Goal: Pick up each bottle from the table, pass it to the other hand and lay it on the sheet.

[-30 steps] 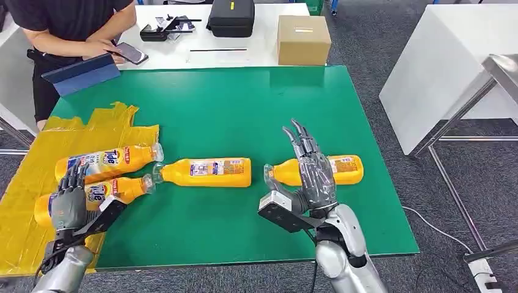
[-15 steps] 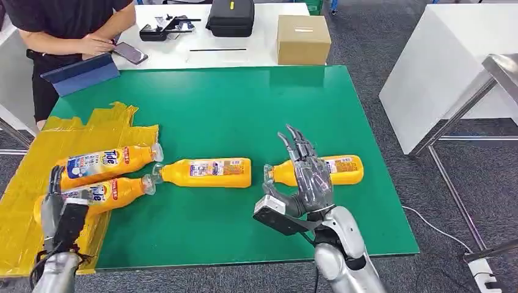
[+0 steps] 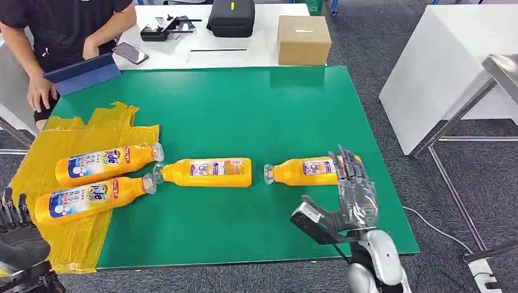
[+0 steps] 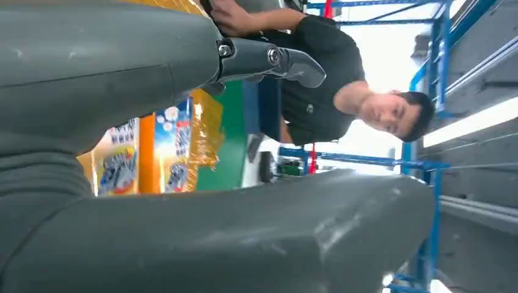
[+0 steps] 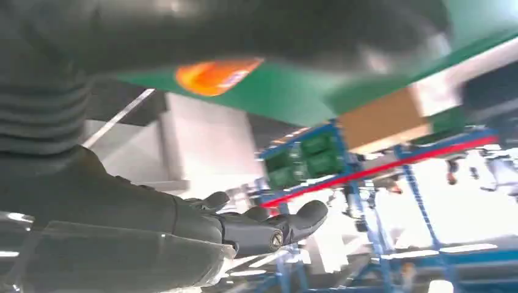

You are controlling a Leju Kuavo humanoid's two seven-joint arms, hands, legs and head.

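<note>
Orange bottles lie in a row across the green table (image 3: pixel 244 110): two already rest on the yellow sheet (image 3: pixel 36 165) at the left, the far sheet bottle (image 3: pixel 104 163) and the near sheet bottle (image 3: pixel 85 196), while the middle bottle (image 3: pixel 207 172) and the right bottle (image 3: pixel 308 171) lie on bare green, close to each other.

We judge the main risk to be at the right bottle. It is round and lies on its side, so a push from one side could roll it away, and it is not far from the table's right edge. A loose hold near its base could also let it slip during the pass.

Our right hand (image 3: pixel 353 196) hovers at that bottle's base with fingers spread, holding nothing; it does not touch the bottle.

Our left hand (image 3: pixel 18 238) is raised at the near left, off the sheet, fingers apart and empty.
</note>
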